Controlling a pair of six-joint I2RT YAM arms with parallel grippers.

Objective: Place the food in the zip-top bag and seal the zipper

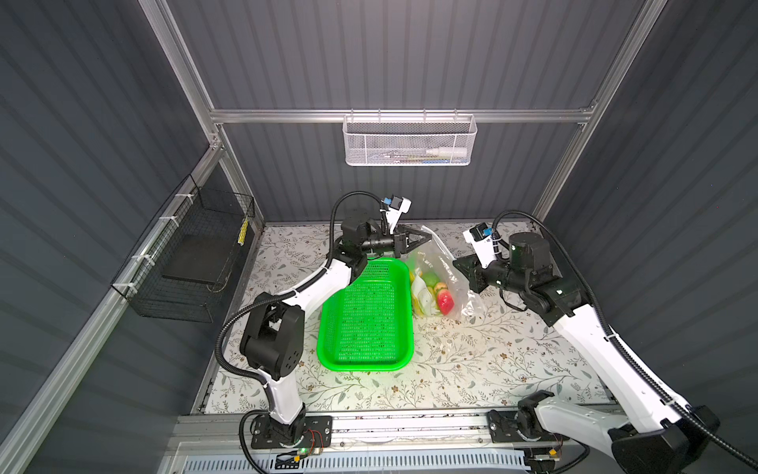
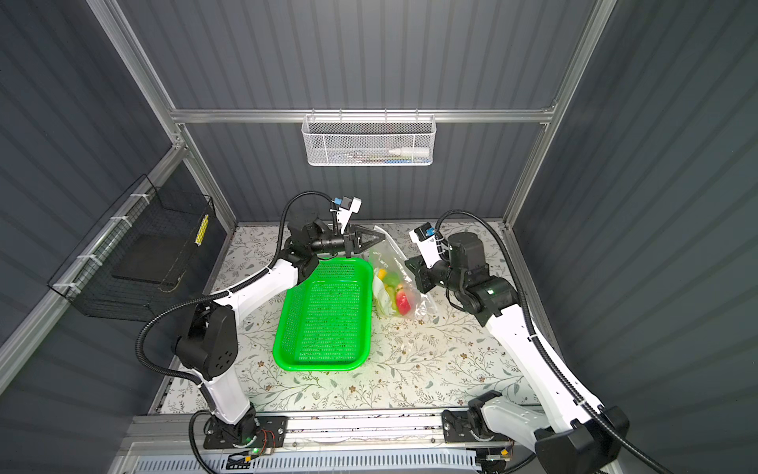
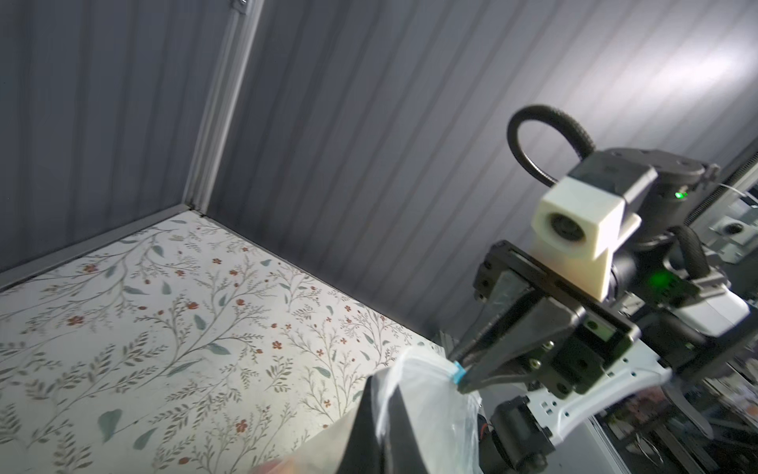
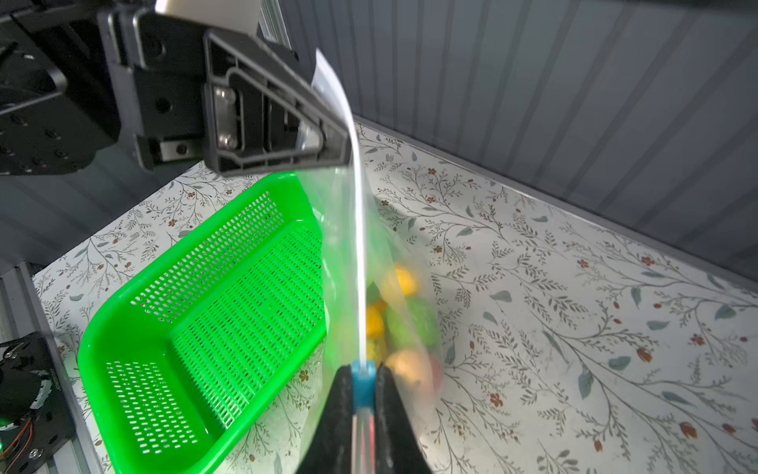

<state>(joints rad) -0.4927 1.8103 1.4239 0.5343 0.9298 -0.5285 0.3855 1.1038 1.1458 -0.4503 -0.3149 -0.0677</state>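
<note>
The clear zip-top bag (image 1: 449, 269) hangs upright between both grippers, just right of the green basket, its bottom on the table. Inside lies the food: a red strawberry (image 1: 446, 301), a green ball (image 1: 429, 279) and yellow-orange pieces (image 4: 404, 281). My left gripper (image 1: 428, 238) (image 3: 379, 390) is shut on the bag's far top corner. My right gripper (image 1: 454, 259) (image 4: 363, 394) is shut on the light-blue slider (image 4: 363, 375) partway along the zipper (image 4: 361, 246). The zipper strip runs taut between the two grippers.
The green perforated basket (image 1: 361, 365) stands empty beside the bag, under the left forearm. A white mesh basket (image 1: 410, 139) hangs on the back rail and a black wire basket (image 1: 188, 254) on the left wall. The back wall is close behind the left gripper.
</note>
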